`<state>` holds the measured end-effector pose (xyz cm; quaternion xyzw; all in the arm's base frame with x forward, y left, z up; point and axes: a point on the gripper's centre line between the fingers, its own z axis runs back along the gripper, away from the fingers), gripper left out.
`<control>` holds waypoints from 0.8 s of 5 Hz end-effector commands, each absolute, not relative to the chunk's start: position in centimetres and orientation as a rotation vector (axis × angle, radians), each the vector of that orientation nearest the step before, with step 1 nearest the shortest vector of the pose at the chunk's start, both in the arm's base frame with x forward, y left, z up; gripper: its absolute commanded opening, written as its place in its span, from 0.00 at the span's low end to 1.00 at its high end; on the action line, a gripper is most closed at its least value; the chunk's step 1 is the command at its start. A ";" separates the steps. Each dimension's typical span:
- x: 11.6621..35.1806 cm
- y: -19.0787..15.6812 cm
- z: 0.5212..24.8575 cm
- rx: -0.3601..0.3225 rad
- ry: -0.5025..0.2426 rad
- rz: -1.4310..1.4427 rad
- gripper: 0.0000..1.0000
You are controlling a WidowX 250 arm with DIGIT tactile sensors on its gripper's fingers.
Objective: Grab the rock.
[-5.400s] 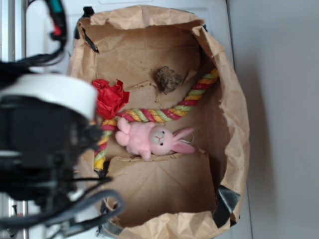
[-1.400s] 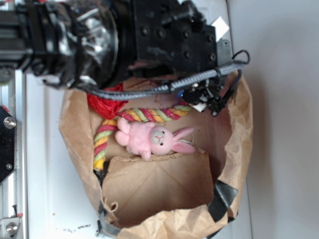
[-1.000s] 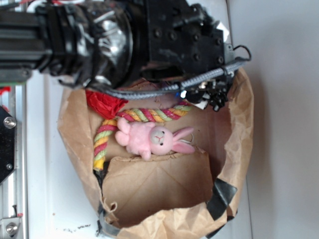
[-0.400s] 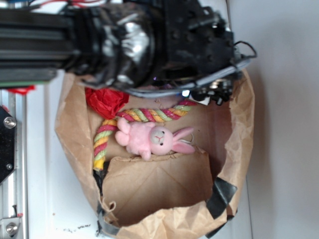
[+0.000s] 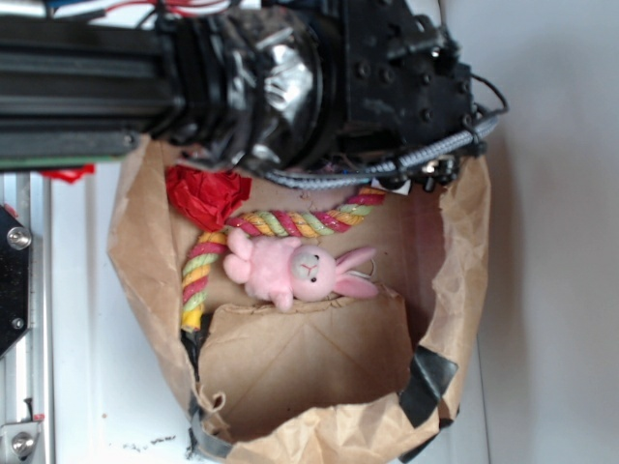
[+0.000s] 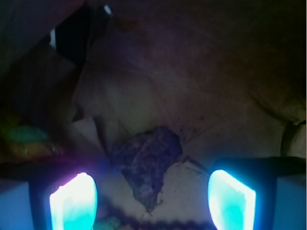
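Rock lies on the brown paper floor of the bag, between my gripper fingers, which are spread wide and glow cyan either side of it without touching. From outside, my arm hides it; the pink bunny lies beside a rope.

White surface and grey wall

A white table was seen at left; a plain grey wall had a soft shadow on it at right.

Arm swung in over bag, now hiding rock from exterior view; bag's rim shifted.
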<state>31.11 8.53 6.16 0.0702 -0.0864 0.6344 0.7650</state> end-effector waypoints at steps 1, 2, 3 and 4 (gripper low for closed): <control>32.3 9.9 7.7 0.163 -0.251 1.470 1.00; 32.3 10.2 7.5 0.146 -0.249 1.481 1.00; 32.2 10.1 7.1 0.099 -0.258 1.470 1.00; 31.6 9.9 7.7 -0.051 -0.279 1.431 1.00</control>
